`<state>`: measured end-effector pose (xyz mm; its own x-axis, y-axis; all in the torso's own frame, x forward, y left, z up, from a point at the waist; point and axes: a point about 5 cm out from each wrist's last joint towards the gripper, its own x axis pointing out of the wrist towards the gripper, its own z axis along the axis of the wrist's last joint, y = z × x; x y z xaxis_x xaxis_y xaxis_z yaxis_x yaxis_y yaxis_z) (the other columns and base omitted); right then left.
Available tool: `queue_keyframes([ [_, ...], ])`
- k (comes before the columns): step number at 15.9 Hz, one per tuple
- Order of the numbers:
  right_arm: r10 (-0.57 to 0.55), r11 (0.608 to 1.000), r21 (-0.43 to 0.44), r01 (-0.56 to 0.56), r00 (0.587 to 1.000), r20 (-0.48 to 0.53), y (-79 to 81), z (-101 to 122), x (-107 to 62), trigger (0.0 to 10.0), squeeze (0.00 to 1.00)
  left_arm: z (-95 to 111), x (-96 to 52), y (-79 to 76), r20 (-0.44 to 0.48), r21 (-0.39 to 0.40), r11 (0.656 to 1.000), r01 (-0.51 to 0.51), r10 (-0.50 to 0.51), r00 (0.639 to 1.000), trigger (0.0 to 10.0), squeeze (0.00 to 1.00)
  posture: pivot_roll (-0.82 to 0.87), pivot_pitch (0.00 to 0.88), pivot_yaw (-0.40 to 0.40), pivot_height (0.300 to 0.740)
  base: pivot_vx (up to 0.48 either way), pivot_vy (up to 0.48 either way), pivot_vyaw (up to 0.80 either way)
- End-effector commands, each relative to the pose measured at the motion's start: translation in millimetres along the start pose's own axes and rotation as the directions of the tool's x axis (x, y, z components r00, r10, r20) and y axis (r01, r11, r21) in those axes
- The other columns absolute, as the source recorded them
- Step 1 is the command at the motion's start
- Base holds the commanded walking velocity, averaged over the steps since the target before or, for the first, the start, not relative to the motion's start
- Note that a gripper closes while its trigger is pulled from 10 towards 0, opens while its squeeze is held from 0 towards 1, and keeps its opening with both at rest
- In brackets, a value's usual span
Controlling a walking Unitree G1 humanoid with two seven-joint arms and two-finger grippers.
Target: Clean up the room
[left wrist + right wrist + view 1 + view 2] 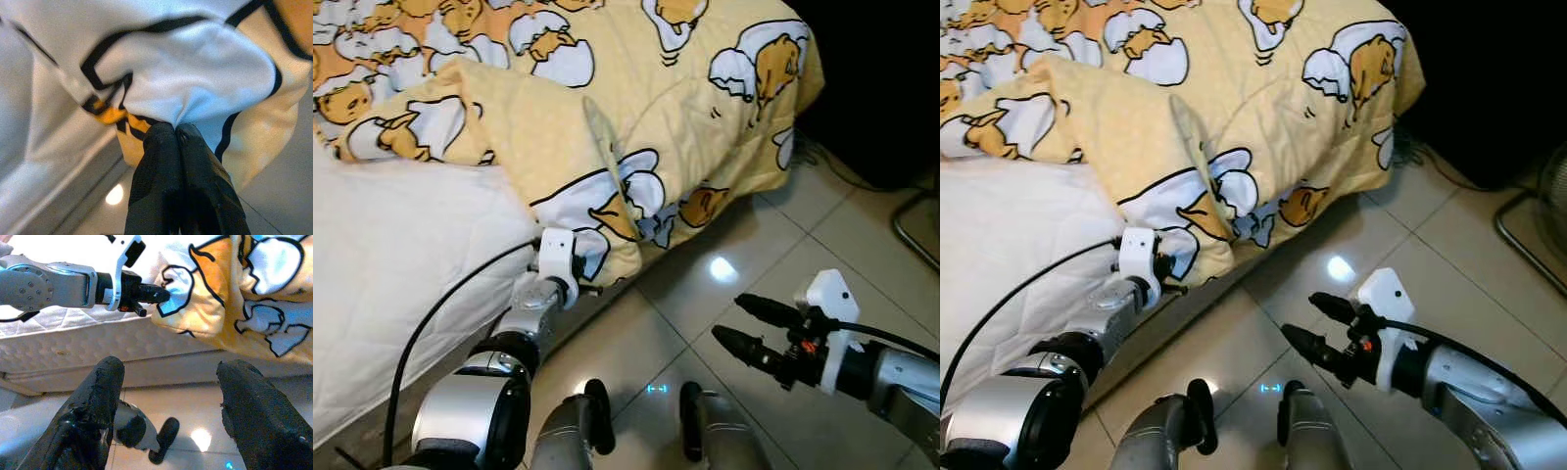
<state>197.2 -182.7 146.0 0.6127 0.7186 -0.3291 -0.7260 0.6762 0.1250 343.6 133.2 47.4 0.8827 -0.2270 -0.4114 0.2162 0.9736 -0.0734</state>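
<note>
A yellow blanket [636, 88] printed with cartoon egg figures lies bunched on the bed, one corner hanging over the side toward the tiled floor. My left gripper [595, 282] is at that hanging corner, shut on a pinch of the blanket's edge [195, 83]. From the right wrist view the left gripper [165, 294] meets the fabric beside the mattress. My right gripper [728, 318] hovers open above the floor to the right of the bed, apart from the blanket, its fingers [98, 401] spread wide with nothing between them.
The bare white quilted mattress [401, 255] fills the left. Glossy floor tiles [783, 255] stretch to the right. A metal stand [915, 230] sits at the right edge, a cable [837, 166] runs along the floor near the dark far corner. My own legs [587, 431] are below.
</note>
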Motion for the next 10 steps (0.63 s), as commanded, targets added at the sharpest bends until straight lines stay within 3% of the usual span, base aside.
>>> queue_keyframes([
  [1,0.007,1.0,0.006,-0.007,1.0,0.004,1.4,-3.9,5.1,10.0,0.0,-1.0,-3.1,2.6,0.026,0.036,0.999,0.037,-0.038,0.999,0.0,0.0,-0.12,0.257,0.141,0.74,0.0,0.0,0.0],
  [3,0.008,1.0,0.001,-0.009,1.0,0.02,-0.9,-4.3,11.1,10.0,0.0,1.8,-10.8,4.5,0.09,0.078,0.994,0.078,-0.085,0.992,0.0,0.0,-0.1,0.236,0.145,0.74,0.0,0.0,0.0],
  [6,0.014,1.0,-0.014,-0.013,0.999,0.03,-3.2,-1.8,14.8,10.0,0.0,-0.9,-39.2,10.0,0.137,0.122,0.987,0.1,-0.117,0.984,0.0,0.0,-0.08,0.218,0.141,0.74,0.0,0.0,0.0],
  [7,0.014,1.0,-0.02,-0.013,0.999,0.029,-4.7,-1.8,15.0,10.0,0.0,-4.0,-58.3,13.9,0.138,0.153,0.983,0.1,-0.122,0.983,0.0,0.0,-0.07,0.216,0.136,0.74,0.0,0.0,0.0],
  [10,0.028,0.999,-0.034,-0.028,1.0,0.005,-5.7,-5.4,17.8,10.0,0.0,-22.4,-110.8,25.0,0.026,0.208,0.972,0.106,-0.114,0.993,0.0,0.0,-0.06,0.218,0.128,0.74,0.0,0.0,0.0],
])
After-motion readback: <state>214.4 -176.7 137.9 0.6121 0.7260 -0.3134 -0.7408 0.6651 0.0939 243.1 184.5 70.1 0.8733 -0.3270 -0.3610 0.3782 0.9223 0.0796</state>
